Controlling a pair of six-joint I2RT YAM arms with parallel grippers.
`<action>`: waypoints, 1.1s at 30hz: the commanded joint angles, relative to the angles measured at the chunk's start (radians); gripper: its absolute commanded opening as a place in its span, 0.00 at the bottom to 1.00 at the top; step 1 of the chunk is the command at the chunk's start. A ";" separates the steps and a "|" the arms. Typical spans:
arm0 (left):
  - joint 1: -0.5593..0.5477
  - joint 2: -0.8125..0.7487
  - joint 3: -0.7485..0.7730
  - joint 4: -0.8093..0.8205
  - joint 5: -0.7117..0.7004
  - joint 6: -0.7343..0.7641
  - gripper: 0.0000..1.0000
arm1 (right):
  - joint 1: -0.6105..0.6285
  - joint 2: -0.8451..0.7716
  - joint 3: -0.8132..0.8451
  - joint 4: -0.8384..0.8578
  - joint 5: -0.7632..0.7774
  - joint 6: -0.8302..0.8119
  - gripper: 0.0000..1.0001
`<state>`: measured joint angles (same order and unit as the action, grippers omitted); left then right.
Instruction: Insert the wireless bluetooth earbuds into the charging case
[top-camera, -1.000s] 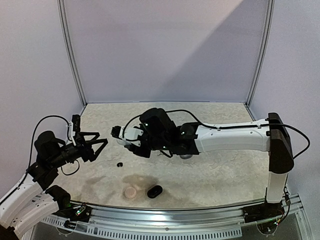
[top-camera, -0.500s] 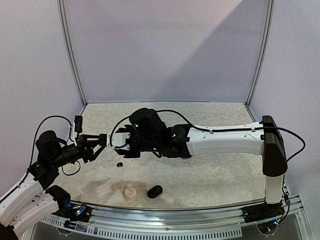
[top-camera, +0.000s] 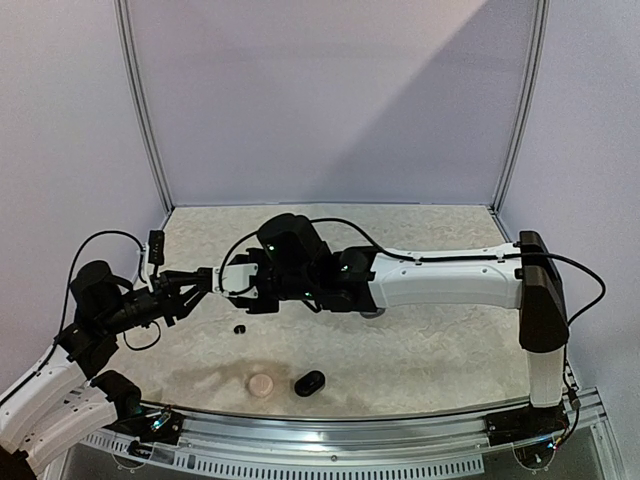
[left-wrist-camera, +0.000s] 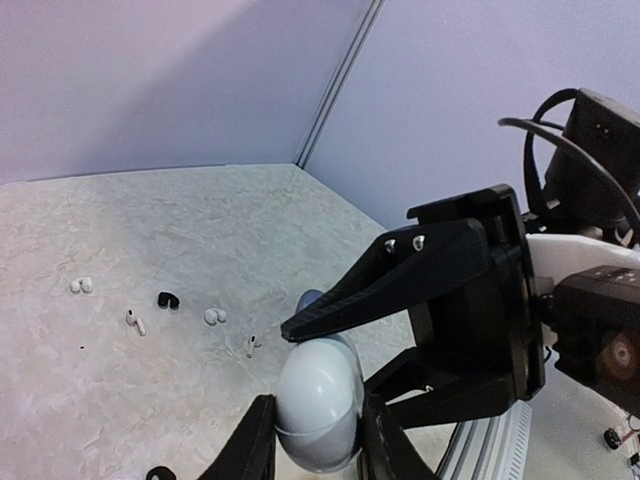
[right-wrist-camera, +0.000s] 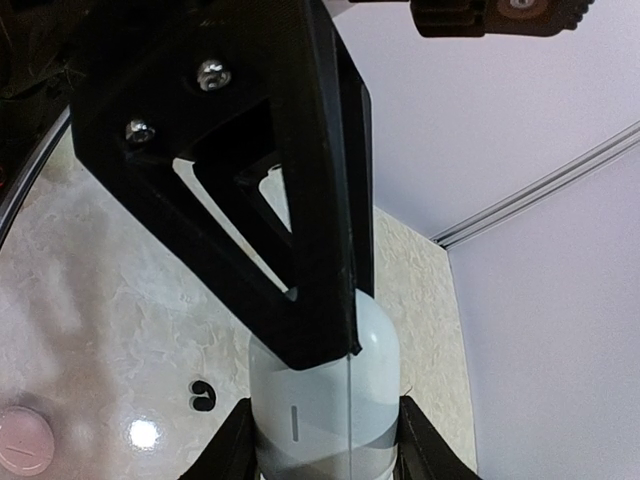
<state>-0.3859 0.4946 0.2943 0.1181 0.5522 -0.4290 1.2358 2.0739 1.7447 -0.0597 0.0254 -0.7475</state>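
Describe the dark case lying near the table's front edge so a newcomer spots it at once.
Start at the curved metal rail along the table's near edge. Just beyond its middle two small things lie side by side; the dark case is the right-hand one. It is a glossy black oval, its neighbour a pale pinkish disc, and the black earbud farther back is far smaller.

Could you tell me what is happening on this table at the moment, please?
The two arms meet in mid-air over the table's left side, both gripping one white case. The left fingers pinch one end and the right fingers the other, so it looks like a hand-over. The case looks closed. Several earbuds, white and black, lie loose on the table.
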 joint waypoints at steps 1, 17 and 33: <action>0.004 0.006 -0.012 -0.003 0.001 0.004 0.28 | 0.013 0.021 0.056 0.025 0.001 0.011 0.08; 0.002 -0.001 -0.009 -0.004 -0.045 0.015 0.08 | 0.014 0.030 0.075 0.040 0.001 0.020 0.07; 0.004 -0.049 -0.005 -0.019 -0.081 0.106 0.00 | -0.010 -0.013 0.132 -0.196 -0.166 0.187 0.99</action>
<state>-0.3859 0.4618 0.2947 0.1154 0.4793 -0.3695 1.2407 2.0941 1.8297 -0.1074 -0.0051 -0.6628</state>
